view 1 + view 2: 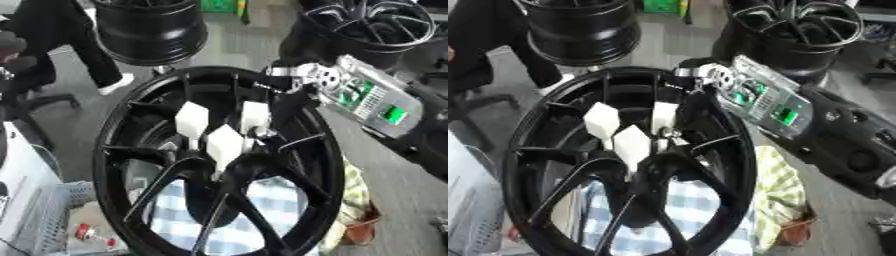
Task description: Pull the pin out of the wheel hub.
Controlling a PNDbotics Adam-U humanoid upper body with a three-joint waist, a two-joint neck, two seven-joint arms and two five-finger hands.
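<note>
- The right hand (280, 107) enters from the upper right and reaches into the centre of the wheel hub (219, 165). Its black fingers blend with the black spokes, so whether they are spread, pressed together, or pinching something cannot be told.
- The right forearm (767, 102) shows a clear cover with green lights and a silver wrist joint. It lies over the hub's upper right rim.
- A small silvery piece (261, 132), a fingertip of the right hand, sits at the rightmost white tag. Whether the fingers touch the tag cannot be told.
- Three white tags (224, 142) stand around the hub centre, just left of the right hand. The rightmost tag is nearest the fingers.
- The wheel hub is a black multi-spoke rim that fills the middle of both views, with its open face toward the camera.
- A blue-and-white checked cloth (262, 200) shows through the lower spokes, beneath the hub.
- A yellow-green cloth (785, 190) lies beside the hub's right rim.
- Two further black rims stand farther back: one at the upper left (153, 30), one at the upper right (376, 25).
- A grey basket (48, 215) sits at the lower left, beside the hub.
- The left hand shows in part at the left edge of the left eye view.
</note>
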